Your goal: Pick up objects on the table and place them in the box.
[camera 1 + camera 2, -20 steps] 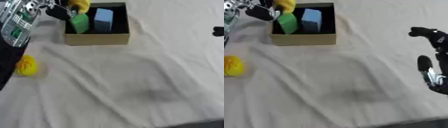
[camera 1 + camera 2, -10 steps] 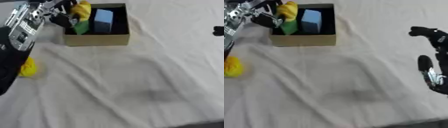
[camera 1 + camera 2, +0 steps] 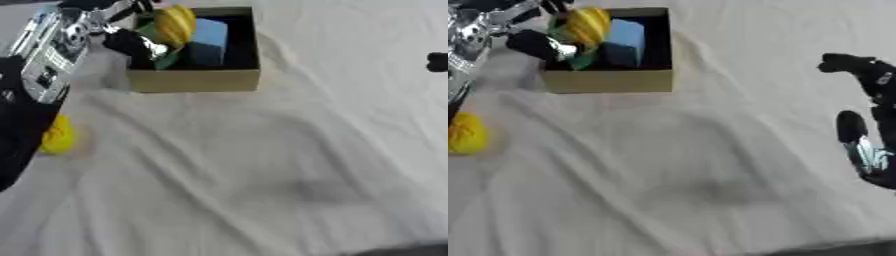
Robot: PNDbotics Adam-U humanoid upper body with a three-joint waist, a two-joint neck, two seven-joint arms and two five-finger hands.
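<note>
The left hand (image 3: 131, 42) reaches in over the far left corner of the desk (image 3: 289, 165), which is covered with a rumpled white cloth, and its fingers are open around a yellow oval thing (image 3: 175, 24) just let go in the left side of the cardboard box (image 3: 194, 80). The box stands near the desk's far edge, and a blue block (image 3: 208, 36) and a green piece (image 3: 162, 57) already lie inside it, the green one low against the left wall just beside the fingers. The released thing looks like a ridged, rounded ball, probably light and hard; its curved skin may slip, so a hold across its middle, thumb against fingers, suits it better than a hold by the ends. Whether it already touches the blue block is hard to tell, since the picture is soft there. A second yellow thing (image 3: 465, 132) still lies on the cloth near the desk's left edge, well apart from the box; it looks lumpy and maybe soft, so it would likely give a little and sit easily in a curled hand taken from above. The right hand (image 3: 864, 145) hangs idle by the desk's right edge, fingers relaxed and holding nothing.
</note>
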